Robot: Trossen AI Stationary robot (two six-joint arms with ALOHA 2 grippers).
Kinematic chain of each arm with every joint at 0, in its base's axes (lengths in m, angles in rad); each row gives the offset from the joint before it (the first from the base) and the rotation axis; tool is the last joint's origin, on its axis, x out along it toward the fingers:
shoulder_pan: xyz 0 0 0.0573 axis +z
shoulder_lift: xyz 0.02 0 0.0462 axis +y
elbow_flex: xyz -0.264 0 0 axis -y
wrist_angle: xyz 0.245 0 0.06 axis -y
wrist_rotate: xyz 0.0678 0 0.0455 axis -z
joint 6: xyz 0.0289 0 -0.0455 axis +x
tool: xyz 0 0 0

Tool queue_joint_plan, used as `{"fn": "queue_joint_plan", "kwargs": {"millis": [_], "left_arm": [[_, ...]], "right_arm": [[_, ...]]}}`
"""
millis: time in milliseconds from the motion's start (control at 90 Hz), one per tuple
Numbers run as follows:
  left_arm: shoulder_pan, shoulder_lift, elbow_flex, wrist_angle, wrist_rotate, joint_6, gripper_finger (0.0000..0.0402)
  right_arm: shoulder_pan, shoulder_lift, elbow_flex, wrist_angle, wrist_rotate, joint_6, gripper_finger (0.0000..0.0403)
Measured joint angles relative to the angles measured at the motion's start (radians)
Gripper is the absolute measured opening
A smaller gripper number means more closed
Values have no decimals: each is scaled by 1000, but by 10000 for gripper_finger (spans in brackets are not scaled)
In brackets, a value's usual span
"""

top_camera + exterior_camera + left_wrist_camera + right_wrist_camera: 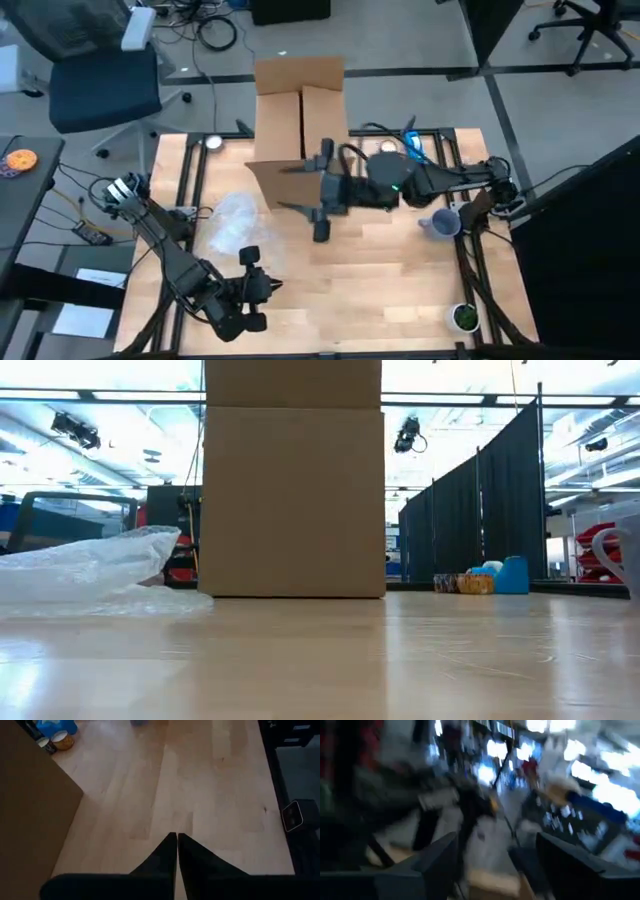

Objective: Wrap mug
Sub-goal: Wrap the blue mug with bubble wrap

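right hand [320, 205] spread wide beside the box [298, 110] (left hand [176, 851] pinched closed), mug [441, 222] untouched.

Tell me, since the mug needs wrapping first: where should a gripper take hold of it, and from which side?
Probably the mug rim, from straight above. In the high view it stands upright near the table's right edge, mouth open upward. One finger inside and one outside the wall should hold. Its handle direction is unclear.
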Motion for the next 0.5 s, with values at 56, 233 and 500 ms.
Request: {"fn": "queue_joint_plan", "kwargs": {"millis": [56, 233, 500], "left_arm": [[0, 1, 0, 1, 0, 0, 0], [0, 30, 0, 22, 0, 0, 0], [0, 149, 0, 114, -22, 7, 0]], "right_arm": [[44, -4, 0, 16, 0, -11, 264], [217, -5, 0, -85, -4, -13, 269], [454, 93, -17, -197, -9, 50, 253]]}}
